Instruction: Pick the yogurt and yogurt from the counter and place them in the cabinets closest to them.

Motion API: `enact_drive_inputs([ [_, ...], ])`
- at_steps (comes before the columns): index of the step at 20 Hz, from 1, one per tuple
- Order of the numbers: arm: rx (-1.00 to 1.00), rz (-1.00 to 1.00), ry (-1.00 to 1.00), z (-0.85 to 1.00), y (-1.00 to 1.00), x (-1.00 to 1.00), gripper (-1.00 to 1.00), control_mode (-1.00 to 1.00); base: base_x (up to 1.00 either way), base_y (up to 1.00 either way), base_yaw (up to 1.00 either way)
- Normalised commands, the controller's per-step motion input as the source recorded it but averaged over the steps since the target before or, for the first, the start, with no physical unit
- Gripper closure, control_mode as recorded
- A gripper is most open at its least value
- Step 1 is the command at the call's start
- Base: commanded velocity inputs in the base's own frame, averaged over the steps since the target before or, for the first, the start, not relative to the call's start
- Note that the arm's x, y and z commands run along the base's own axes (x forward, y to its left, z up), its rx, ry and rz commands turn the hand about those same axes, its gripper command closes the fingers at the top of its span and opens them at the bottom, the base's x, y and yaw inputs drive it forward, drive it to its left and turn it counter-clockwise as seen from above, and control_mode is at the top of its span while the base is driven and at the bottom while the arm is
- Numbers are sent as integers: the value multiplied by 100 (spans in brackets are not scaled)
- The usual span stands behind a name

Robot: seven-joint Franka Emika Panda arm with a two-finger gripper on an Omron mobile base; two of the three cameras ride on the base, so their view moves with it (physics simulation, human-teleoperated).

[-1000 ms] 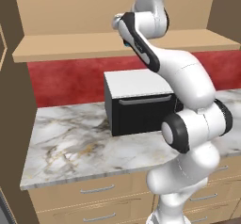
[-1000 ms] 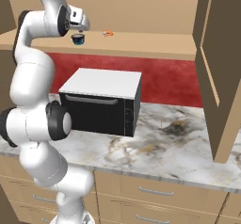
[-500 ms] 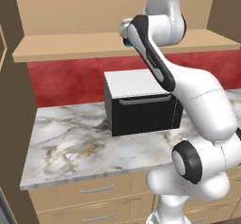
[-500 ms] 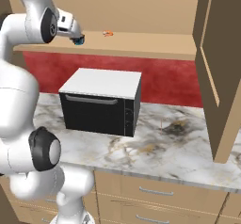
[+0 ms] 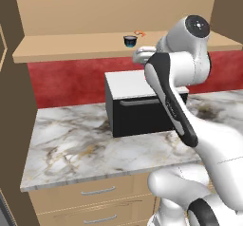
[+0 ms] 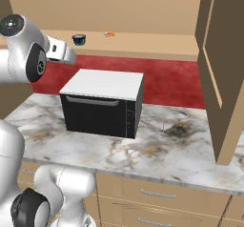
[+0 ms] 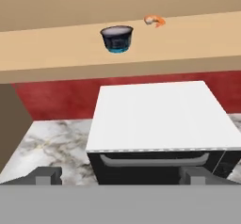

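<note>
One yogurt (image 5: 129, 41) (image 6: 79, 39) (image 7: 116, 38), a small teal-based cup with a dark, whitish top, stands upright on the tan shelf board of the cabinets (image 5: 71, 47) (image 6: 152, 42) (image 7: 47, 49). My gripper (image 5: 140, 54) (image 6: 66, 54) (image 7: 118, 176) hangs in the air in front of and slightly below that shelf, clear of the cup. Its fingers (image 7: 44, 176) are spread wide and open, with nothing between them. The marble counter (image 5: 85, 144) (image 6: 167, 149) (image 7: 52, 138) lies below.
A black microwave with a white top (image 5: 142, 106) (image 6: 102, 102) (image 7: 160, 124) sits on the counter right under my hand. A small orange shrimp (image 5: 139, 32) (image 6: 109, 33) (image 7: 154, 20) lies on the shelf beside the cup. An open cabinet door (image 6: 221, 68) hangs at the right.
My hand has drawn back from the shelf and dropped a little, leaving the cup standing there. The fingers have spread slightly wider. The arm's elbow has swung out.
</note>
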Motion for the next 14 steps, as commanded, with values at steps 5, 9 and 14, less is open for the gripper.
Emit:
enact_drive_inputs([
  [5,-2,0,-11,-46,-21,-100,-100,-100,0,0,0],
  [9,-5,0,-14,-56,-24,-100,-100,-100,0,0,0],
  [14,-2,0,-12,-30,-32,-89,-100,-100,0,0,0],
])
